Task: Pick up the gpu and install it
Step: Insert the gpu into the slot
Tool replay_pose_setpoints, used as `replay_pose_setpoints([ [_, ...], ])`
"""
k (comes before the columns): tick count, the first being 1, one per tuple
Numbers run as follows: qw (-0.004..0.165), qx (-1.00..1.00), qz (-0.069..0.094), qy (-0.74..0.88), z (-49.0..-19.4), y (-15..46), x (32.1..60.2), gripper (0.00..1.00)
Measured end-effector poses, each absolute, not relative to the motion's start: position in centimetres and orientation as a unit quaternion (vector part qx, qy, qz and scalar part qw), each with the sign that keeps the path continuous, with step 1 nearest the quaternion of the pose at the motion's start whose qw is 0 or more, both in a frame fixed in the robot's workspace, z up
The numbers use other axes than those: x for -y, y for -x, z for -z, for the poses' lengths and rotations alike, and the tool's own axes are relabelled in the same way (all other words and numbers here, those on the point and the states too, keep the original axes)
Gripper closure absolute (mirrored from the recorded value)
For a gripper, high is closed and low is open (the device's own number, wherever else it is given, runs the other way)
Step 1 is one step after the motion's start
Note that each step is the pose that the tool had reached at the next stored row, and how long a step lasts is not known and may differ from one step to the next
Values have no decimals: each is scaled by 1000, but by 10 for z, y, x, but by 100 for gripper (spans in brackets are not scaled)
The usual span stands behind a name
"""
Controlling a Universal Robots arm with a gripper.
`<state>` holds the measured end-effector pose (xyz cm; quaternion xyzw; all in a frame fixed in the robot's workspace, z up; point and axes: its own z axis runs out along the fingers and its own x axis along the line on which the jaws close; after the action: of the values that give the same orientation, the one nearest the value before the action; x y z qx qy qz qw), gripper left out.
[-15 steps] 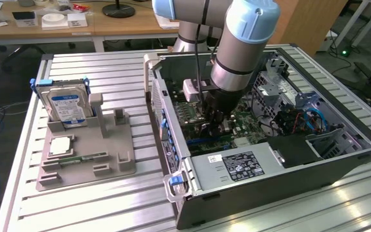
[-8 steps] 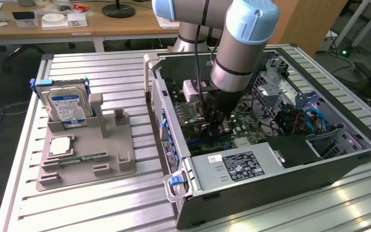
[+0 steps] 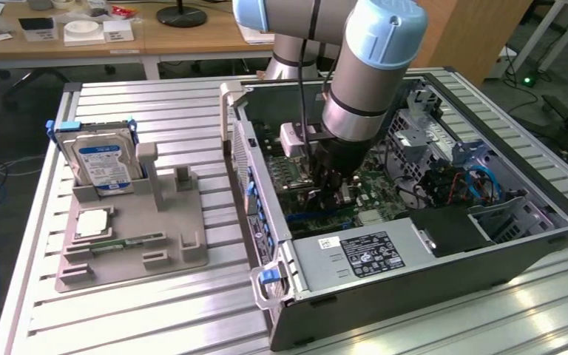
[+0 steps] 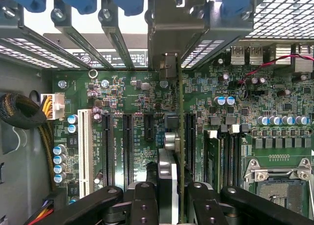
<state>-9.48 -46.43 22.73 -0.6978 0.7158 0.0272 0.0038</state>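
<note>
The gpu (image 4: 180, 137) is a thin card seen edge-on, standing upright over the green motherboard (image 4: 274, 102) inside the open computer case (image 3: 521, 244). Its pale metal bracket (image 4: 169, 38) sits at the case's rear slot openings. My gripper (image 4: 171, 198) is shut on the card's near end, with black fingers (image 4: 144, 200) on either side. The card runs right beside a black expansion slot (image 4: 190, 141); I cannot tell whether it is seated. In the exterior view, my gripper (image 3: 331, 194) reaches straight down into the case, over the board.
More black slots (image 4: 127, 146) and a white slot (image 4: 84, 151) lie beside the card. A power supply (image 3: 363, 255) fills the case's near end. At the exterior view's left, a grey holder (image 3: 136, 251) carries a hard drive (image 3: 101, 164) and a memory stick (image 3: 126, 242).
</note>
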Motion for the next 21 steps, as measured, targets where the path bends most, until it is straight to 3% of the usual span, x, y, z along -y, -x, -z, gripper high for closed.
replay_pose_setpoints([
  [21,3,-716,-26,698,-224,98,464,72],
])
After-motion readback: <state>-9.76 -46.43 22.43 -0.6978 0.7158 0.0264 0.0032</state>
